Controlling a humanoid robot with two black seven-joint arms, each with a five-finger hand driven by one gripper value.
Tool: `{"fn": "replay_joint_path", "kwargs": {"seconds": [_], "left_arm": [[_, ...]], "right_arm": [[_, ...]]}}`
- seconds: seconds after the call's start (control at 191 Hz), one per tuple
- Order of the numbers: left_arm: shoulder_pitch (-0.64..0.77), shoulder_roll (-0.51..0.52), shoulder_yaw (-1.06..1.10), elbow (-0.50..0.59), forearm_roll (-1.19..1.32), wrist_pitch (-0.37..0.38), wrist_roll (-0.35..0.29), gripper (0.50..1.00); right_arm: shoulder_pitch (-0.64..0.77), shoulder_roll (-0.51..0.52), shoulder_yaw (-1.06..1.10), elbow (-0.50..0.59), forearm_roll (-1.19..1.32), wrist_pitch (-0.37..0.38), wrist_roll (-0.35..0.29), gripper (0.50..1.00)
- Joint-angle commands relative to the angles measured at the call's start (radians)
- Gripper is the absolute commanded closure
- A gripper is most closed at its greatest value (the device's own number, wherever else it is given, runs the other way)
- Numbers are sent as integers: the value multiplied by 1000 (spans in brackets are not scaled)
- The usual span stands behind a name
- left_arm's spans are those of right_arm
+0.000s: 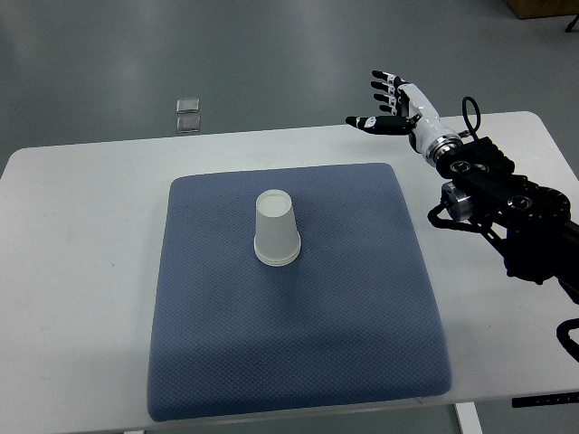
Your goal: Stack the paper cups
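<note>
A white paper cup (276, 229) stands upside down near the middle of a blue mat (298, 362) on the white table (72, 271). The right hand (391, 101) hangs above the table's far right edge, fingers spread wide, empty, well apart from the cup.

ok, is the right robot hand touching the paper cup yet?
Apart. The top view shows the right robot hand open beyond the blue mat's far right corner, with bare mat and table between it and the upside-down paper cup.
</note>
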Motion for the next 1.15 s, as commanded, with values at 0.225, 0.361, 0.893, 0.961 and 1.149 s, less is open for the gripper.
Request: {"fn": "replay_joint_path", "kwargs": {"seconds": [0.225,0.361,0.893,0.961,1.149], "left_arm": [[0,0,-1,0,-1,0,0,500],[0,0,-1,0,1,0,0,500],[0,0,0,0,-1,0,0,500],[0,0,-1,0,1,0,0,500],[0,0,-1,0,-1,0,0,500]], "right_arm": [[-49,45,98,-67,68,-14,2,576],[-71,46,158,-70,68,-18,2,576],[-163,-10,347,-79,84,304,-109,564],[-167,-10,348,-79,84,295,-104,564],[-172,2,351,-77,84,250,-101,564]]}}
